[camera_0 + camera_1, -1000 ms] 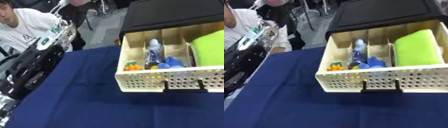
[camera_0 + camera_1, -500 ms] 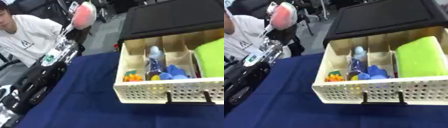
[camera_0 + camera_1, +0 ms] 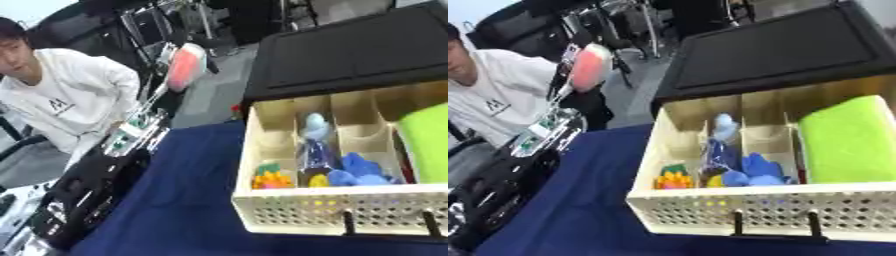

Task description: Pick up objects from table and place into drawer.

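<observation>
A cream perforated drawer (image 3: 737,207) stands pulled out from under a black cabinet top (image 3: 780,50). Its compartments hold an orange and green toy (image 3: 674,179), a pale-capped blue bottle (image 3: 724,130), blue lumpy things (image 3: 754,170) and a large green pad (image 3: 846,140). My left arm (image 3: 96,185), black with green stickers, runs up the left edge beside the table. A pink and white rounded thing (image 3: 186,67) shows at its far end. I cannot make out whether the hand holds it. My right hand shows in neither view.
A navy cloth (image 3: 184,200) covers the table in front of and left of the drawer. Chairs and stands crowd the floor behind the table.
The whole picture has slid down, so the camera has tilted up. The pink thing now shows lower and nearer the drawer's far left corner. The drawer's contents look the same.
</observation>
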### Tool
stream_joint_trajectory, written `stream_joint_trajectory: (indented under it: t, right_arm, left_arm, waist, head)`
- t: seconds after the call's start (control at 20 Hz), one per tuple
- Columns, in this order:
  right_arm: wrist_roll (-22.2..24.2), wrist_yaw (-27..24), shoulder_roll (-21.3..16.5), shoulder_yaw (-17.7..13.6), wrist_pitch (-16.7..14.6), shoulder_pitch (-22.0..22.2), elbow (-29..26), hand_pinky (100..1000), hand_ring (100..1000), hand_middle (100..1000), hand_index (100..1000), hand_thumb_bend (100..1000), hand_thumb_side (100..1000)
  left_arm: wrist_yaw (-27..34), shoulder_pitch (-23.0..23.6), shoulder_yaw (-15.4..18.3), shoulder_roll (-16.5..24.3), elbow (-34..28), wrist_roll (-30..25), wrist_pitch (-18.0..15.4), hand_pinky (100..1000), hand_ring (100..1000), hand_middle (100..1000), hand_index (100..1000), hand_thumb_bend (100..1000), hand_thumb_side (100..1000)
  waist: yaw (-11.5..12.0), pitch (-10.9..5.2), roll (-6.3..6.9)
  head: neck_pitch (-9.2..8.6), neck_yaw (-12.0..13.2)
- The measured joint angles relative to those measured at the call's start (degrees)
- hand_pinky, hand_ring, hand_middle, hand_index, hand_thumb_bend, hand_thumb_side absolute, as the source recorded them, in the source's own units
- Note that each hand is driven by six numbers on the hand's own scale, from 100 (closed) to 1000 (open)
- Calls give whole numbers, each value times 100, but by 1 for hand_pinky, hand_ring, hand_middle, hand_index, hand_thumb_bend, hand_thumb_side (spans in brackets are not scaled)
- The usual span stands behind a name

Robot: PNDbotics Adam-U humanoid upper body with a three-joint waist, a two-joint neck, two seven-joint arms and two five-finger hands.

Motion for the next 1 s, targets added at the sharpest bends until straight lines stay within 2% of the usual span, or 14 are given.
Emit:
stream_joint_trajectory:
  t: [0.4,1.0]
  right_arm:
    - [-3,-2,38,7,3,22,0,523,691,579,657,100,706]
    - [-35,-2,65,83,41,13,0,520,689,577,656,100,698]
  left_arm:
    - [-505,27,-110,-30,-34,45,-248,486,750,568,341,100,732]
    - [-1008,159,-196,-26,-364,310,-699,509,754,577,346,100,694]
  waist:
    - [50,-3,0]
    - [31,-217,0]
  head:
    - [-11,-10]
    - [-11,16]
